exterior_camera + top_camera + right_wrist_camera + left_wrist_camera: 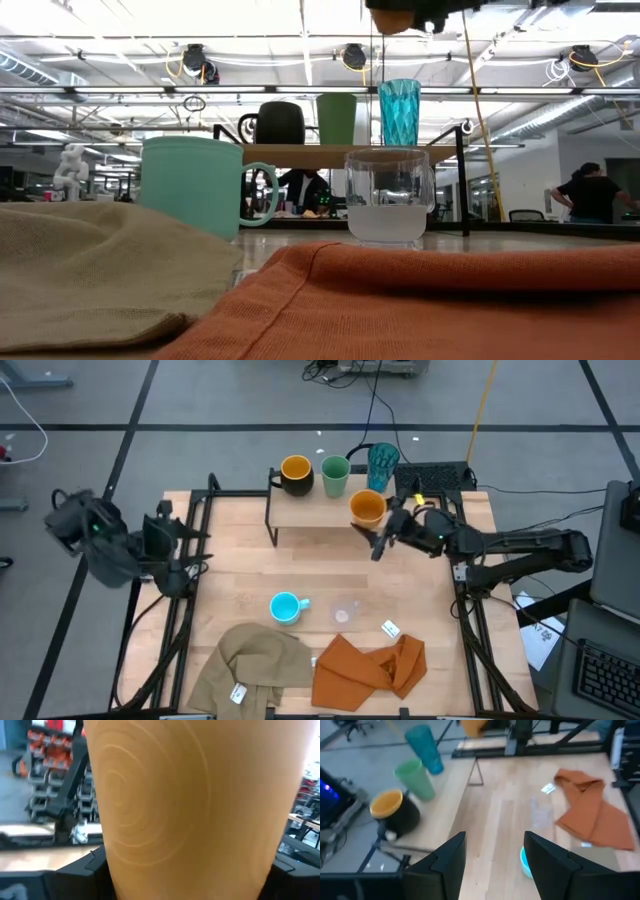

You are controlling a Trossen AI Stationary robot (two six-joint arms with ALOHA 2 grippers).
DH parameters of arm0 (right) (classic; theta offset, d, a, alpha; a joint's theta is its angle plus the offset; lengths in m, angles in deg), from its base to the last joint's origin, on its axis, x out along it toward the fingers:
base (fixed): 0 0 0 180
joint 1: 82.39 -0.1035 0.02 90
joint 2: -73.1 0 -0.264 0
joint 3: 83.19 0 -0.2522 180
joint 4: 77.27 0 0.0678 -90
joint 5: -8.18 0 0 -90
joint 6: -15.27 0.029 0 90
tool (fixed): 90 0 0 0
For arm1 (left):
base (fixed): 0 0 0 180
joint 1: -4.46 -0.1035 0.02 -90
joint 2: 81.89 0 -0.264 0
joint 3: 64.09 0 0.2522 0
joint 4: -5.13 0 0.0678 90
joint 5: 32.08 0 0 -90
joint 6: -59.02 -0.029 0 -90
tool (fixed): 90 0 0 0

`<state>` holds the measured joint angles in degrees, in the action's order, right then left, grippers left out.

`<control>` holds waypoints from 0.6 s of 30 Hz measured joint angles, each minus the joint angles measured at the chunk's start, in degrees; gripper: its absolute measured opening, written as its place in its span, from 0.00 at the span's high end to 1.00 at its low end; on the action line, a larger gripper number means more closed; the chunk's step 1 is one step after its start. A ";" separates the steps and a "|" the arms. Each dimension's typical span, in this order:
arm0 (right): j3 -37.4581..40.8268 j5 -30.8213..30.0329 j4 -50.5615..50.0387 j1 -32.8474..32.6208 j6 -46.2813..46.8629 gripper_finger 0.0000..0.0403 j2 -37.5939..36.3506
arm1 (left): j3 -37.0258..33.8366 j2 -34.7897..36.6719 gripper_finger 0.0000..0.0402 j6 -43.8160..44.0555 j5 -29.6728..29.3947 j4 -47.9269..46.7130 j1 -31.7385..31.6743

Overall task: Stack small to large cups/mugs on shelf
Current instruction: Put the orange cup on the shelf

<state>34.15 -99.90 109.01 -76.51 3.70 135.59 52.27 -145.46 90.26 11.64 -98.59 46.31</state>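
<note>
Your right gripper point(385, 532) is clamped on the small orange cup point(367, 507), right of centre.

Nearer, light blue mug point(286, 607) and clear cup point(345, 611) sit mid-table; farther, 3 vessels line the shelf point(310, 510). Left gripper point(492, 855) moves far left, fingers apart, empty.

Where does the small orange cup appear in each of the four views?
High view: small orange cup at the shelf's right end, in the right gripper.
Low view: only its bottom, top edge.
Left wrist view: top edge.
Right wrist view: fills the picture.
Shared landmark: teal tumbler.
</note>
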 joint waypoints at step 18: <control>11.97 -14.76 27.43 1.71 -1.24 0.30 8.10 | -29.95 4.30 0.50 25.77 -11.07 1.85 11.61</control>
<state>46.13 -114.65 136.44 -74.81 2.46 143.70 22.32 -141.16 116.03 0.57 -96.74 57.92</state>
